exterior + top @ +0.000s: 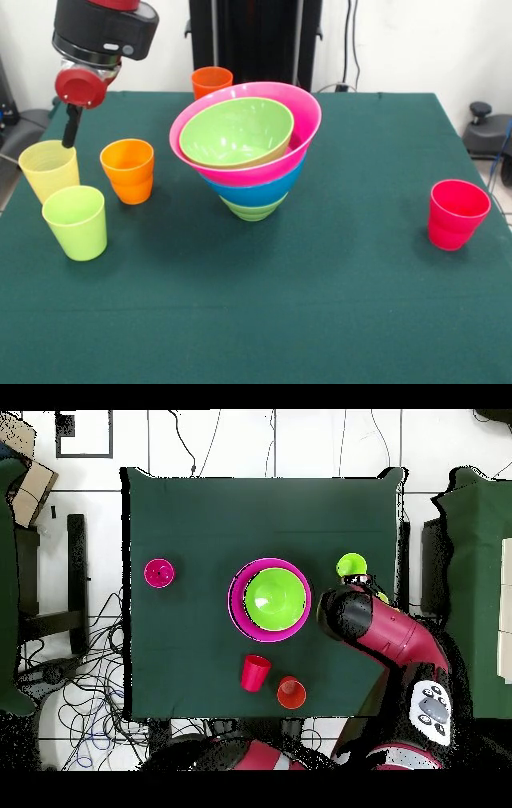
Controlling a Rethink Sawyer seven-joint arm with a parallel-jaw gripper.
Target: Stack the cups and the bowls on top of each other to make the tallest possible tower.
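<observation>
Above the pale yellow cup [49, 169], the gripper [70, 128] (jaws' state unreadable) hangs, hiding it overhead.

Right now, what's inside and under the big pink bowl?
Inside the pink bowl sits a light green bowl, empty. Under it a blue bowl, then another green bowl at the bottom. Whatever lies between the nested bowls is covered.
</observation>
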